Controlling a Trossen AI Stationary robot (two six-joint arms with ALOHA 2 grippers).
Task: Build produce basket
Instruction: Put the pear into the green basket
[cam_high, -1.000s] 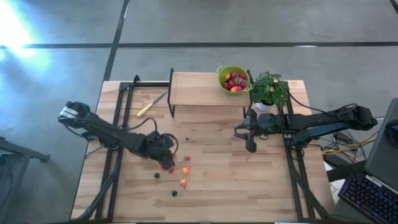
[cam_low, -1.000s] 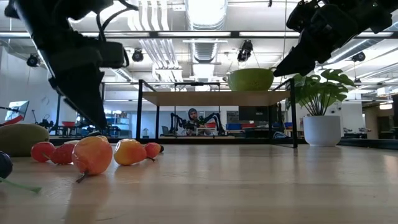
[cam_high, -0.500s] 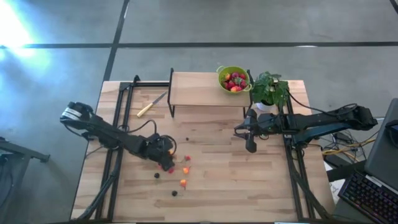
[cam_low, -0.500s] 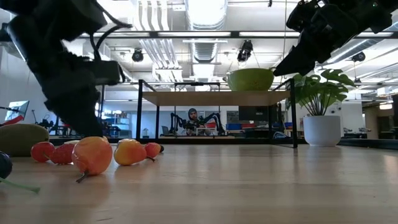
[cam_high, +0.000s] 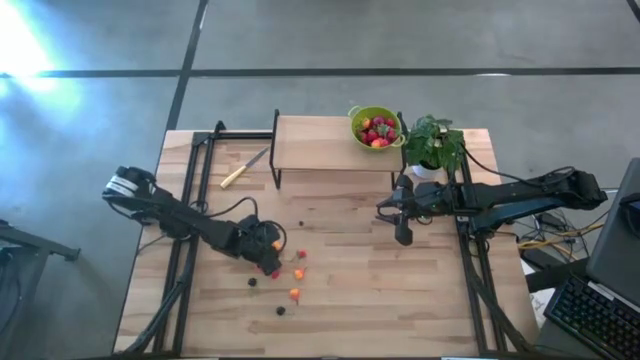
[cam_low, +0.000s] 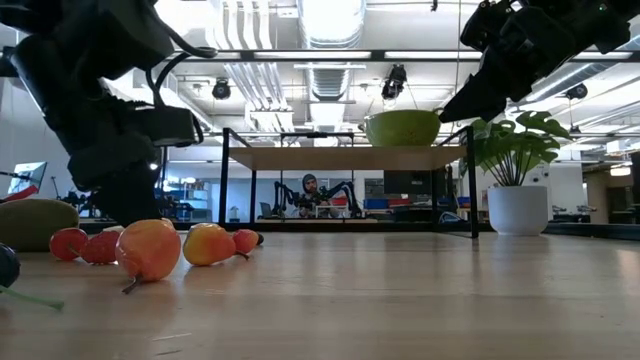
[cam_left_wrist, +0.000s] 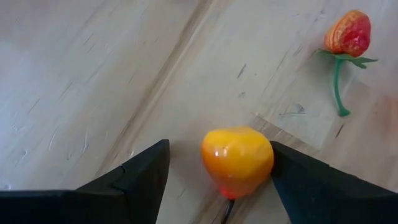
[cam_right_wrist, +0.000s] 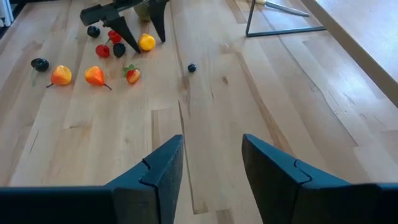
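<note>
High view shows the left tool (cam_high: 268, 243) low over the wooden surface (cam_high: 400, 290), left of its middle, among loose produce. Left wrist view shows its two fingers spread apart on either side of an orange fruit (cam_left_wrist: 237, 160) that lies on the surface; one finger looks to touch the fruit, the other stands clear, so nothing is gripped. A red-orange stemmed fruit (cam_left_wrist: 348, 34) lies nearby. More small red, orange and dark fruits (cam_high: 296, 273) are scattered just beside that tool, toward the surface's near edge.

The produce basket (cam_high: 375, 126), lime green and holding red and orange fruits, sits on a raised wooden shelf (cam_high: 320, 142) at the far edge, just beside a potted plant (cam_high: 433, 145). A yellow-handled knife (cam_high: 243, 169) lies near the far left corner.

The right tool (cam_high: 402, 231) hangs above the surface right of the middle, fingers parted and empty.
</note>
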